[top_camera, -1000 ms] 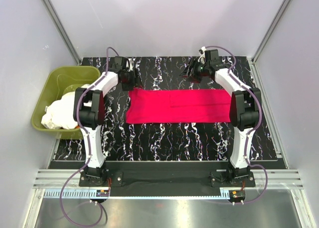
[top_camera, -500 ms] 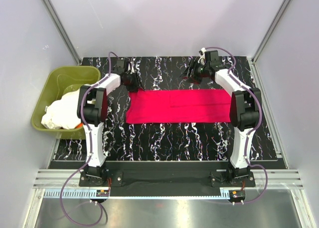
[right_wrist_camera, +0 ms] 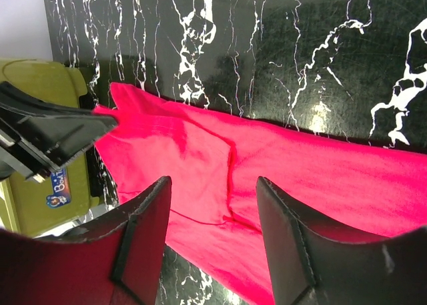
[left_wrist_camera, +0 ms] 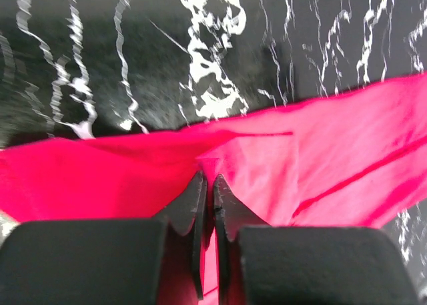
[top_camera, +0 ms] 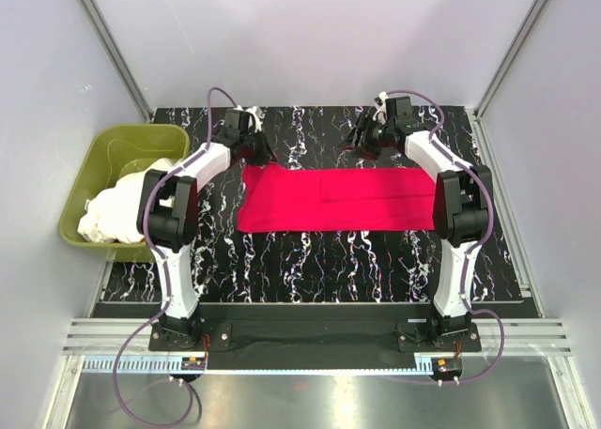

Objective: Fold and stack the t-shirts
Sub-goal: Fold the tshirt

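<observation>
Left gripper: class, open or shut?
Shut on the red t-shirt: wrist view shows the left gripper with tips pressed together, red cloth pinched between them.

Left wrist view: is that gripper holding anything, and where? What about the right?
The left gripper is shut on the red t-shirt, pinching cloth near its far left corner. The right gripper is open above the shirt, holding nothing.
</observation>
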Controlling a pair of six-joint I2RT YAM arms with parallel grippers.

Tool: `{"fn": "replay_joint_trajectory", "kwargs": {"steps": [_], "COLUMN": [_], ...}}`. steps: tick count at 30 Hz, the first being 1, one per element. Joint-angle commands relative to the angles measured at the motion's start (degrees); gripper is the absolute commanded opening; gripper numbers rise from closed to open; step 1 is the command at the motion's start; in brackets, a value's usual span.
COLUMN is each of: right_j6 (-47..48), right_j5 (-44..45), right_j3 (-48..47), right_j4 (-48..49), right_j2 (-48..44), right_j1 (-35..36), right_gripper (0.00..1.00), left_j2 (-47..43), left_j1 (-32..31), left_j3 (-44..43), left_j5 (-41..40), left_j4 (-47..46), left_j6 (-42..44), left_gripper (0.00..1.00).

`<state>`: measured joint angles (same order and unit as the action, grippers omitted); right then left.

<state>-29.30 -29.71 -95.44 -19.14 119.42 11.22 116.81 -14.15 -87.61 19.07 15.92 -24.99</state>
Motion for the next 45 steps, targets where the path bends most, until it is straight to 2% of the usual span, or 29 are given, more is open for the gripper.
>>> {"fn": "replay_joint_trajectory", "kwargs": {"steps": [1, 6, 8, 11, 14, 15, 18, 23, 33, 45], "right_j6": [-0.2, -1.7, -2.1, -2.2, -4.1, -4.8, -6.8, -6.6, -4.5, -2.3], "right_j5": [-2.5, -4.6, -6.0, -8.2, -9.2, -9.2, -9.7, -8.8, -6.7, -5.1], "right_j3": [-0.7, -2.0, -3.6, -7.4, -10.0, -10.0, -10.2, -9.3, -6.8, -6.1], "right_j4": [1.6, 3.0, 3.0, 2.5, 2.6, 3.8, 4.9, 4.5, 2.5, 0.7], "right_j2": [-0.4, 3.1, 4.9, 9.0, 12.5, 13.0, 15.0, 16.2, 15.1, 15.3], "right_j1": [0.2, 1.2, 1.7, 3.5, 4.9, 5.2, 6.1, 6.8, 6.9, 6.9], "right_gripper": [0.61, 0.62, 0.63, 0.63, 0.59, 0.54, 0.50, 0.49, 0.45, 0.45], "left_j2": [-2.8, -4.7, -4.7, -4.1, -2.2, -1.9, -0.4, 2.3, 7.8, 9.7], "left_j1": [0.9, 1.0, 1.0, 0.9, 1.0, 1.0, 1.0, 1.0, 1.8, 4.0], "left_j3": [0.9, 3.1, 3.1, 2.8, 0.3, -0.1, -0.6, -2.0, -8.3, -10.4], "left_j5": [-4.2, -3.8, -4.0, -5.7, -6.5, -6.5, -6.0, -5.8, -5.4, -6.7], "left_j4": [-2.1, -5.0, -5.4, -4.2, -1.0, -1.0, -1.0, -0.4, 3.1, 5.8], "left_j6": [1.4, 1.2, 1.3, 1.3, 1.4, 1.4, 1.1, 1.0, 0.9, 0.4], "left_gripper": [0.04, 0.06, 0.13, 0.19, 0.20, 0.21, 0.30, 0.37, 0.40, 0.41]}}
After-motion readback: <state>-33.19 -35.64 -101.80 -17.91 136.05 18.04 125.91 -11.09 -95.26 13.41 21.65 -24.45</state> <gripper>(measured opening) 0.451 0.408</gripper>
